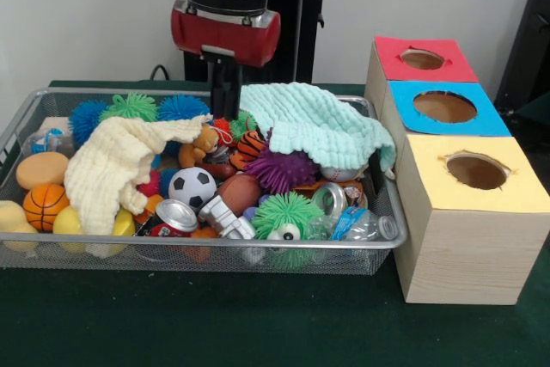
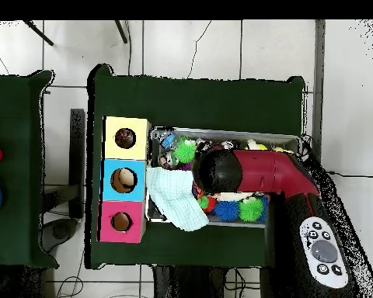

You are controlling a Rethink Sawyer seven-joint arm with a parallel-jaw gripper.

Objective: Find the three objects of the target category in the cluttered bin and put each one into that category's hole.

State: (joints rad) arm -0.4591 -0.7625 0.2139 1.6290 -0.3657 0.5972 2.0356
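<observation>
A wire mesh bin (image 1: 26, 118) is packed with mixed toys and rubbish. A mint cloth (image 1: 314, 122) drapes over its back right, and a cream cloth (image 1: 112, 161) lies at the left. Among the clutter are a soccer ball (image 1: 192, 186), a basketball (image 1: 45, 204), a purple spiky ball (image 1: 282, 169), a green spiky ball with an eye (image 1: 284, 217), a crushed can (image 1: 176, 215) and a small teddy bear (image 1: 199, 145). My gripper (image 1: 226, 112) hangs at the bin's back middle, its tip above the toys by the teddy bear. In the overhead view the arm's head (image 2: 215, 171) hides it.
Three wooden boxes stand in a row right of the bin, each with a round hole on top: red (image 1: 423, 58), blue (image 1: 445, 107) and yellow (image 1: 475, 171). The table has a green cover (image 1: 258, 324). In the overhead view the arm (image 2: 275, 172) spans the bin.
</observation>
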